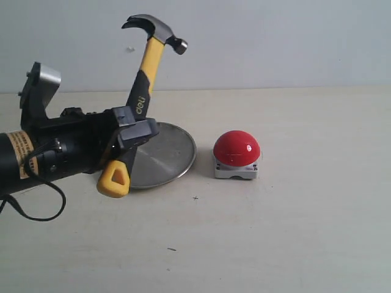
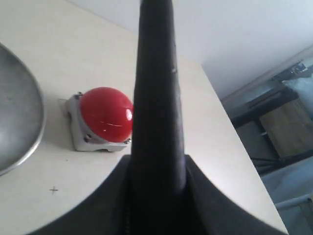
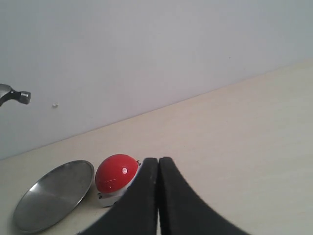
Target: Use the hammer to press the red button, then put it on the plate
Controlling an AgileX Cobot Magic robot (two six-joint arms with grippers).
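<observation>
My left gripper [image 1: 131, 131] is shut on the hammer [image 1: 145, 76] and holds it nearly upright above the table. The dark head is at the top and the yellow looped end hangs below the jaws. In the left wrist view the black handle [image 2: 156, 112] fills the middle. The red button [image 1: 236, 148] sits on its grey base to the right of the silver plate [image 1: 168, 155]. The hammer stands over the plate's left part, well left of the button. My right gripper [image 3: 158, 161] is shut with nothing in it, and it does not show in the exterior view. Beyond it lie the button [image 3: 115, 177] and plate [image 3: 54, 196].
The light tabletop [image 1: 293, 232] spreads out in front of and to the right of the button. A pale wall [image 1: 275, 43] rises behind the table. A black cable [image 1: 36, 207] loops under the left arm.
</observation>
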